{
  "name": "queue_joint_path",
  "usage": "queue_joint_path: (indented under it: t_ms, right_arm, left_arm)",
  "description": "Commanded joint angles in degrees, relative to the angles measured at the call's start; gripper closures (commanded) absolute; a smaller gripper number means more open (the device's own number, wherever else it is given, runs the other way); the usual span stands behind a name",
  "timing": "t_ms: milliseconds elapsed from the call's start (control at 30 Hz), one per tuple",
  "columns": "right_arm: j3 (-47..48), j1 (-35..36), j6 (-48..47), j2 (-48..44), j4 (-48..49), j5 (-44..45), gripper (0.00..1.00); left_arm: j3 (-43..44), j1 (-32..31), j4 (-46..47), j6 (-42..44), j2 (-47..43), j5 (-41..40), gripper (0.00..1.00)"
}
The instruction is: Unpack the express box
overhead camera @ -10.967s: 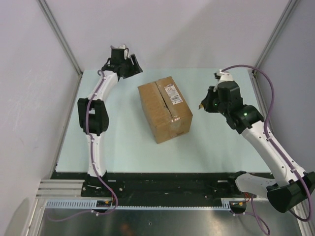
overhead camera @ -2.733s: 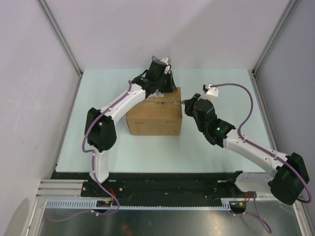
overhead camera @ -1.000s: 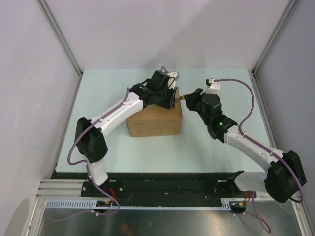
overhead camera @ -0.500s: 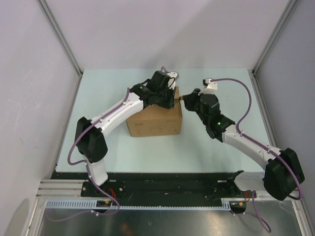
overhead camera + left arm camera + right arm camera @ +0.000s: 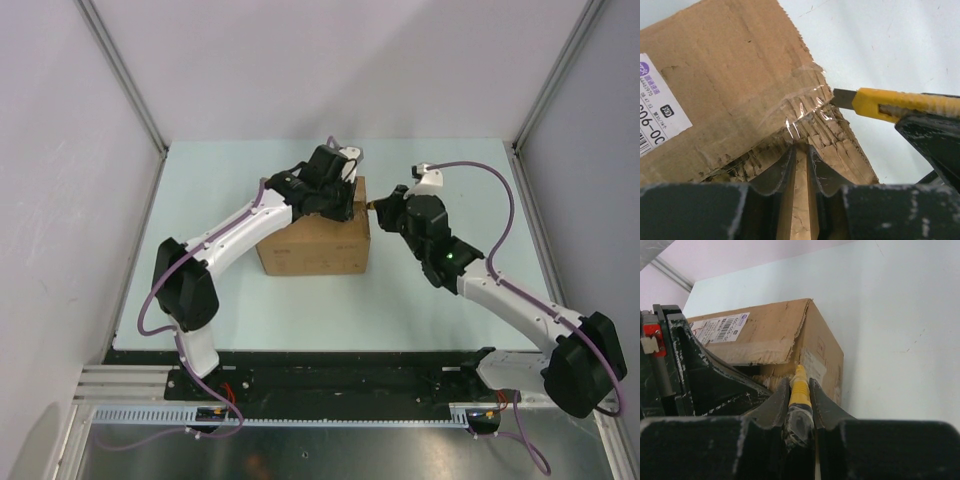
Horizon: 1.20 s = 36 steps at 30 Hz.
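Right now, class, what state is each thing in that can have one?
Box: upright, flaps not opened out, taped edge ragged.
Tape: wrinkled, stuck to box.
Knife: blade out, tip at taped edge.
Left gripper: jaws shut on box cardboard.
Right gripper: jaws shut on knife.

Brown express box [image 5: 310,250], yellow knife [image 5: 890,104]

Left arm [image 5: 235,230] stretched long from its base, wrist tipped down at the far end; left gripper [image 5: 800,150] pinched narrow on a flap of the express box [image 5: 730,90]; right arm [image 5: 510,300] slanting in up-left; right gripper [image 5: 799,385] clamped on the utility knife [image 5: 890,104]; the two grippers near, fingers apart.
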Motion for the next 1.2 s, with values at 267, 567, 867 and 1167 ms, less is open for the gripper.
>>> queue_joint_path:
  t_ms: [267,567,867,1167]
  right_arm:
    - [-0.3,1.0,-0.8,-3.7,-10.1,-5.1,1.0]
    - [-0.3,0.3,1.0,-4.3,-4.6,-7.4,1.0]
    - [0.1,0.3,1.7,-6.0,-1.7,3.0,1.0]
    - [1.6,0.3,2.0,-4.3,-2.0,2.2,1.0]
  left_arm:
    - [0.9,0.7,-4.6,-0.8,3.8,-5.6,0.8]
    - [1.6,0.7,-4.9,-0.9,3.6,-5.6,0.8]
    - [1.5,0.7,-4.9,-0.7,3.4,-5.2,0.8]
    - [1.6,0.7,-4.8,-0.5,3.5,-5.0,0.8]
